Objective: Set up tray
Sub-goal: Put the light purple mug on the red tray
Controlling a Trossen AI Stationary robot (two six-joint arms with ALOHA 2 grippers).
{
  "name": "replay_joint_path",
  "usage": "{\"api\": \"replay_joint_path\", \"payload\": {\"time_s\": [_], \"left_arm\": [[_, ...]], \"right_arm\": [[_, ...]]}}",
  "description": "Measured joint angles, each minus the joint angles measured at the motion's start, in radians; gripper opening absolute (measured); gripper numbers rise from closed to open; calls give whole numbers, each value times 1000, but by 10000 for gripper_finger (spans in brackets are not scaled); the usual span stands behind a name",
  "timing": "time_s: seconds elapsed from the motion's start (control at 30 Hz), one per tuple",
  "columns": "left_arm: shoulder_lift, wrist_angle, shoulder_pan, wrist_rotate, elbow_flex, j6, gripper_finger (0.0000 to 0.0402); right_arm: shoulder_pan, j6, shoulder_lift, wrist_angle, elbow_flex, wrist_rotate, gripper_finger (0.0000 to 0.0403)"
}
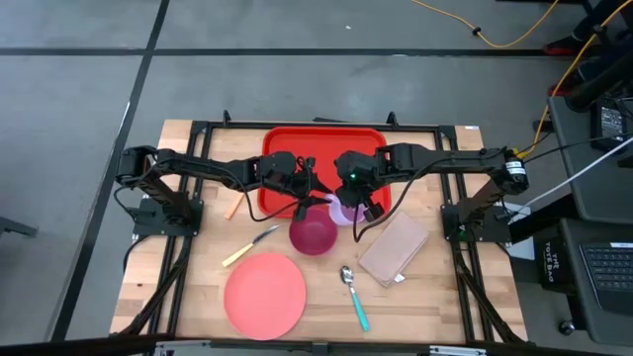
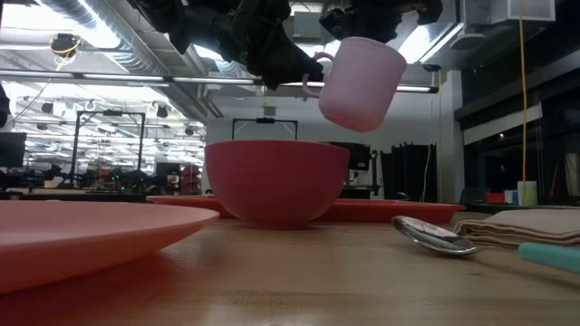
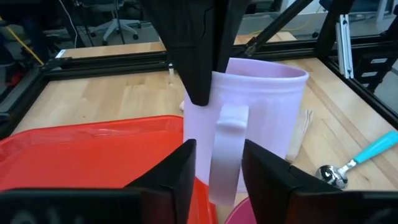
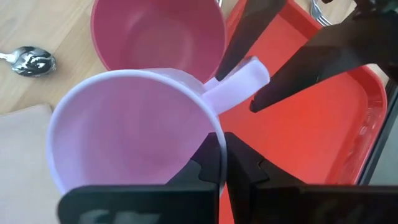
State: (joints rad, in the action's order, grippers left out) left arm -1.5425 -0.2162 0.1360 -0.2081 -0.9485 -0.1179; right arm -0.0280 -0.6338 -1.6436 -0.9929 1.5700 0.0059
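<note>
A pale lilac mug [image 1: 346,211] hangs tilted above the near edge of the red tray [image 1: 297,148] and the magenta bowl [image 1: 313,235]. My right gripper [image 4: 221,155] is shut on the mug's rim. My left gripper [image 3: 219,152] comes in nearly level from the table's left. It is open, with one finger on each side of the mug's handle [image 3: 225,149]. The bowl stands on the table just in front of the tray. My right gripper pinches the mug's wall at the rim [image 4: 214,132], right beside the handle, one finger inside the mug and one outside. The fingers come from above, slanting down. The mug hangs lifted clear and tilted [image 2: 361,83], its handle toward my left gripper. My left gripper straddles the handle [image 4: 239,84]. One finger [image 3: 264,177] lies right against the handle's edge, and I cannot tell whether it touches.
A salmon-pink plate [image 1: 265,294] lies near the front edge. Right of it is a spoon with a teal handle [image 1: 354,297]. A yellow-handled knife [image 1: 247,247] lies left of the bowl and a beige folded napkin [image 1: 394,247] to its right. An orange stick [image 1: 234,206] lies left of the tray.
</note>
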Motion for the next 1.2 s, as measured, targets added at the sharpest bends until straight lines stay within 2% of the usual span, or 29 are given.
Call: {"api": "replay_joint_path", "payload": {"time_s": [0.27, 0.57, 0.73, 0.87, 1.03, 1.2], "left_arm": [[0, -1, -1, 0, 0, -8, 37], [0, -1, -24, 11, 0, -30, 37], [0, -1, -20, 9, 0, -26, 37], [0, 1, -14, 2, 0, -25, 37], [2, 2, -13, 8, 0, -25, 37], [22, 22, 2, 5, 1, -18, 37]], "right_arm": [[0, 0, 0, -4, 0, -1, 10], [1, 1, 0, -4, 0, -2, 11], [1, 9, 0, 0, 0, 0, 66], [0, 118, 1, 5, 0, 8, 106], [1, 156, 2, -10, 0, 93, 138], [0, 131, 15, -9, -1, 106, 155]]}}
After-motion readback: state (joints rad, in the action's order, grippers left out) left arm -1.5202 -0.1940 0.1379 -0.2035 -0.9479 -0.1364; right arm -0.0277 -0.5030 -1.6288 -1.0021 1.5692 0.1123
